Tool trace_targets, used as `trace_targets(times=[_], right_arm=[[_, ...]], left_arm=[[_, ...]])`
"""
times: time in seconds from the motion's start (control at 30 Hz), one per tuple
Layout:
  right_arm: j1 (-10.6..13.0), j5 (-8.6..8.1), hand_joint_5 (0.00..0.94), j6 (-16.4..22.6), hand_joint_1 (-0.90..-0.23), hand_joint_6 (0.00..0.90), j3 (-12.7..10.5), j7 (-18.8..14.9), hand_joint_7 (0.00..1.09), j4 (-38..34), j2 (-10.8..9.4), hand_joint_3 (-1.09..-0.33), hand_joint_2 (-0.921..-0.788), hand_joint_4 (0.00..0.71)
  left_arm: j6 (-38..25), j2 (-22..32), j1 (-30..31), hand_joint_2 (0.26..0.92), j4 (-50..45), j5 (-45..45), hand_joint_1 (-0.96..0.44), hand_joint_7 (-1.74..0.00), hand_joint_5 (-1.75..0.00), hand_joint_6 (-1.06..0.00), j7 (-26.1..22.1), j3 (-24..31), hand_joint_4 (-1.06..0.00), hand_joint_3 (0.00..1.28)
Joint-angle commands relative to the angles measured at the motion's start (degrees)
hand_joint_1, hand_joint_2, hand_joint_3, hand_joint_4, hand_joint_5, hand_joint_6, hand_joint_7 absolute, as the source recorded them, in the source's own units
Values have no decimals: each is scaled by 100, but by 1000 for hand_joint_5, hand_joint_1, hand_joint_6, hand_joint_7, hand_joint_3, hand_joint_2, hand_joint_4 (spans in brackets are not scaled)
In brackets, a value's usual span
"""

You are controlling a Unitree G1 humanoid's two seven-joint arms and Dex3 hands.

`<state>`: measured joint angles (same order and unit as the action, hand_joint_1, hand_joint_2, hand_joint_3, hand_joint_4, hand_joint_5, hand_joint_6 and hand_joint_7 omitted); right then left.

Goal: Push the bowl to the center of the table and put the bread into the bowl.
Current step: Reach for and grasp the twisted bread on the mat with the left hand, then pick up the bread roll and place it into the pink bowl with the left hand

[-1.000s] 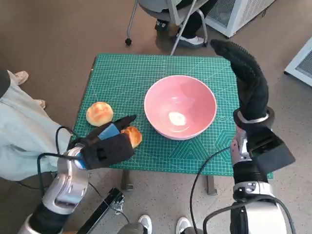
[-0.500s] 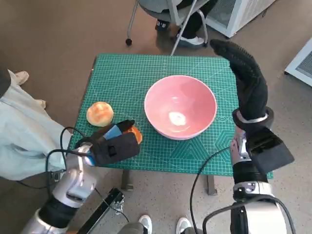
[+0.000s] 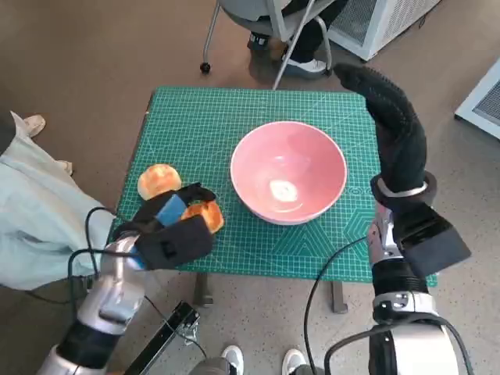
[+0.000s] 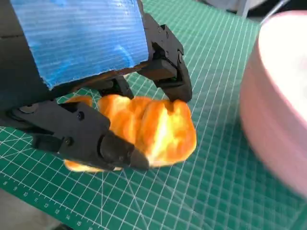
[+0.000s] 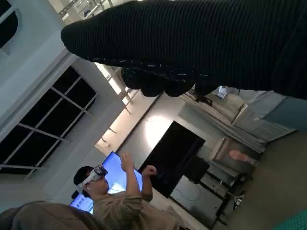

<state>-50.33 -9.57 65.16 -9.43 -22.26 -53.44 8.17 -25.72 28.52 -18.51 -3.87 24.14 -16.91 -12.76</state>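
A pink bowl stands empty on the green mat, slightly right of the middle; its rim shows in the left wrist view. My left hand is near the table's front left edge and grips a golden bread, with fingers on both sides of the bread, which sits low on the mat. The blue-taped back of the left hand covers part of it. A second round bun lies just left of it. My right hand is held up, fingers pointing upward, over the table's right edge, holding nothing.
A chair with a seated person's feet stands beyond the far edge. A person in pale trousers sits at the left. A white unit is at the back right. In the right wrist view a person wears a headset.
My left hand has drawn in and closed round the bread, which shifted a little to the left and away from the front edge. The right hand and the bowl have hardly moved.
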Motion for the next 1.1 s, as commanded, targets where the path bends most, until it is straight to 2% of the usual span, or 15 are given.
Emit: trace_targets(times=[0.03, 0.27, 0.47, 0.67, 0.9, 1.07, 1.1], right_arm=[[148, -127, 5, -92, -610, 41, 20, -79, 843, -23, -24, -752, -921, 346], [143, -217, 5, -118, -609, 43, 26, -142, 841, -32, -7, -750, -921, 347], [117, -298, 5, -134, -612, 46, 11, -216, 835, -88, -9, -747, -921, 348], [126, -342, 4, -156, -618, 48, 4, -247, 830, -56, -44, -746, -921, 346], [138, -336, 4, -139, -618, 52, 16, -231, 827, -61, -66, -745, -921, 347], [171, -343, 3, -132, -614, 53, 24, -228, 825, -24, -72, -746, -921, 347], [177, -341, 3, -133, -613, 53, 27, -224, 824, -14, -74, -746, -921, 347]], left_arm=[[185, -18, -119, 903, -676, -198, 3, -1153, -1117, -628, 91, 496, -750, 72], [365, -103, -505, 902, -1213, -191, 2, -1142, -1111, -642, 375, 888, -755, 66], [911, -313, -1103, 898, -1113, -131, 2, -1121, -1079, -671, 801, 912, -776, 50], [1726, -689, -1722, 893, -407, 121, 1, -1112, -1035, -687, 1331, 480, -806, 38], [2633, -842, -2434, 898, 863, 106, 2, -1111, -1021, -676, 1135, -10, -824, 27], [3168, -1170, -2822, 916, 2065, -59, 1, -1157, -1103, -633, 1079, -204, -750, 44], [3227, -1220, -2876, 918, 2252, -104, 1, -1195, -1153, -601, 1045, -212, -696, 79]])
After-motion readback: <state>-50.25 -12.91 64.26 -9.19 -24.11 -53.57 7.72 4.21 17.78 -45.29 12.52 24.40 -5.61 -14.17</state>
